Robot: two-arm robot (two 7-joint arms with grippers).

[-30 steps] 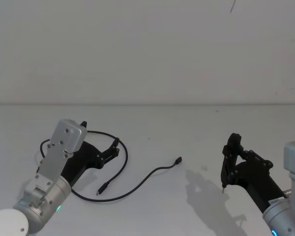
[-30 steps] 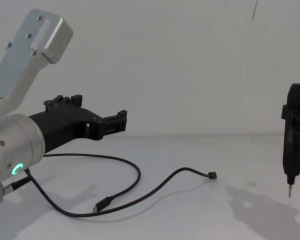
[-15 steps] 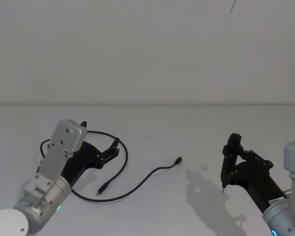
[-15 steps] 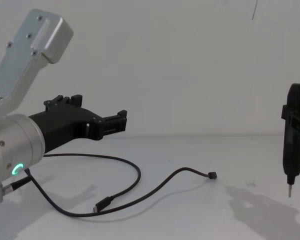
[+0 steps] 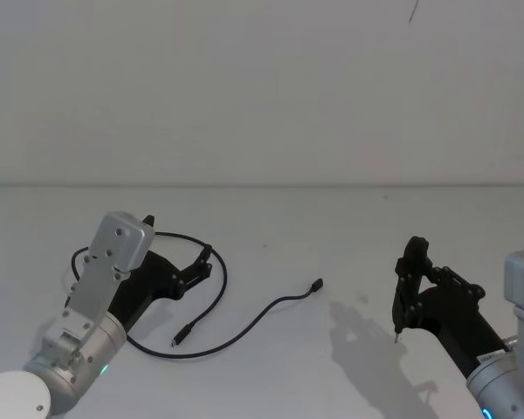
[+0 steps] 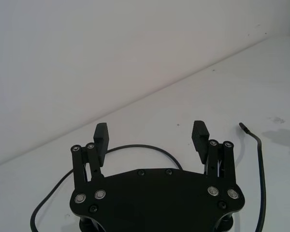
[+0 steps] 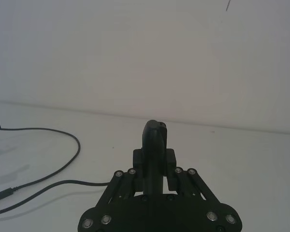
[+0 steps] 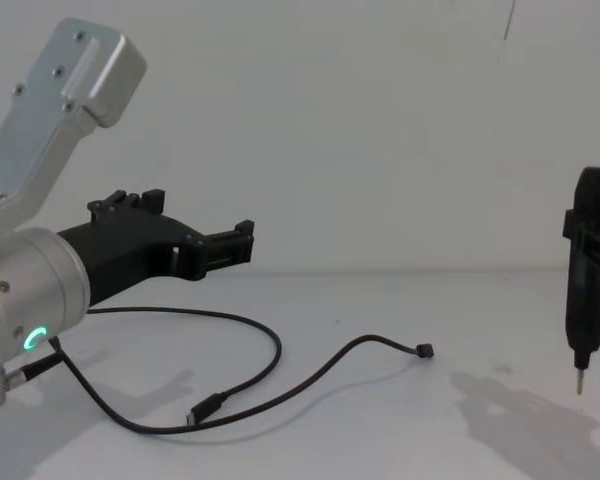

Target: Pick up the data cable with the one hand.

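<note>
The black right claw (image 5: 408, 275) hangs above the white bench (image 5: 332, 227), fingers closed around a black tool. To its left, the long thin black data cable (image 5: 224, 279) lies in a loose loop on the bench. The black left claw (image 5: 203, 262) hovers over that loop, fingers spread apart.

The left gripper (image 6: 151, 133) hangs over a white surface (image 6: 261, 77), its two black fingers (image 6: 199, 134) spread wide apart with nothing between them. The data cable (image 6: 137, 145) lies on the surface just beyond the fingertips, curving in a thin black arc from one finger to the other before passing out of sight behind the gripper's body. One end of the cable, a small black plug (image 6: 242, 126), rests farther out beside one finger. A plain white wall (image 6: 111, 43) rises at the far edge.
</note>
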